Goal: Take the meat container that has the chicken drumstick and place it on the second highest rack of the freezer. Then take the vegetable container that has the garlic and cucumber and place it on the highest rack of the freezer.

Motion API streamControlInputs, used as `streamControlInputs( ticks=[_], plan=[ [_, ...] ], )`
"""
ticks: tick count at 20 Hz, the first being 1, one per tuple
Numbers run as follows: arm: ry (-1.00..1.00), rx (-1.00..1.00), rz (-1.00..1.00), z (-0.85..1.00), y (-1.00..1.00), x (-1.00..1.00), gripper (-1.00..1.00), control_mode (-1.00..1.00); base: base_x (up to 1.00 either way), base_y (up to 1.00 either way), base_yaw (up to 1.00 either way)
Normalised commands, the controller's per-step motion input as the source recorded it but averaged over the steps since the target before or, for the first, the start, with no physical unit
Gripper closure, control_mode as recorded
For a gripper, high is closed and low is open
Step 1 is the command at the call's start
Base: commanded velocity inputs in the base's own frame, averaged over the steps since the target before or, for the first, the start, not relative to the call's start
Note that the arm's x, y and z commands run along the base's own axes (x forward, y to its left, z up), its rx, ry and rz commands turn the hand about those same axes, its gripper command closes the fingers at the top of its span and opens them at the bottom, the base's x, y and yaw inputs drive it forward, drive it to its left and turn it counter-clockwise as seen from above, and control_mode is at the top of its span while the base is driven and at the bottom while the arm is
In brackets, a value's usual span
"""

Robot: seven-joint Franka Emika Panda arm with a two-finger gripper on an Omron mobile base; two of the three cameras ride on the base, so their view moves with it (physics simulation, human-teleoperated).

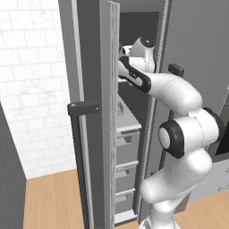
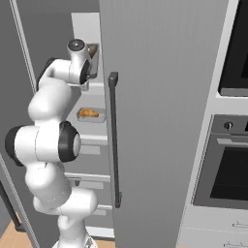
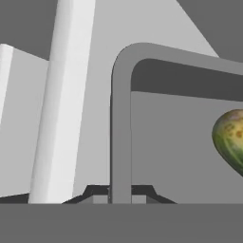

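Observation:
My gripper (image 3: 121, 197) is shut on the near rim of the grey vegetable container (image 3: 121, 118). The mottled green end of the cucumber (image 3: 231, 142) lies inside it at the right. The garlic is hidden. From the right base view, the arm reaches into the upper part of the open freezer (image 2: 87, 29) and holds the vegetable container (image 2: 93, 60) just above the highest rack (image 2: 98, 88). One level lower rests the meat container (image 2: 90, 117) with the orange-brown chicken drumstick (image 2: 88, 113) in it.
The freezer's open door (image 1: 91, 134) with its black bar handle (image 1: 82, 108) stands close on the arm's left. Light-grey drawers (image 1: 127, 147) fill the lower freezer. A closed grey cabinet door (image 2: 164, 121) and a wall oven (image 2: 232, 169) are to the right.

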Motion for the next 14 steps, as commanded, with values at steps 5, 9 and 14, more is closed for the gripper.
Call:
streamControlInputs(
  ticks=[5,9,14],
  plan=[
    [0.00,0.00,-0.02,-0.02,0.24,0.82,1.00,-1.00,0.00,0.00,0.00],
    [0.01,0.00,0.00,-0.26,0.10,0.65,1.00,-1.00,0.00,0.00,0.00],
    [0.00,0.00,0.00,-0.49,0.05,0.47,1.00,-1.00,0.00,0.00,0.00]
  ],
)
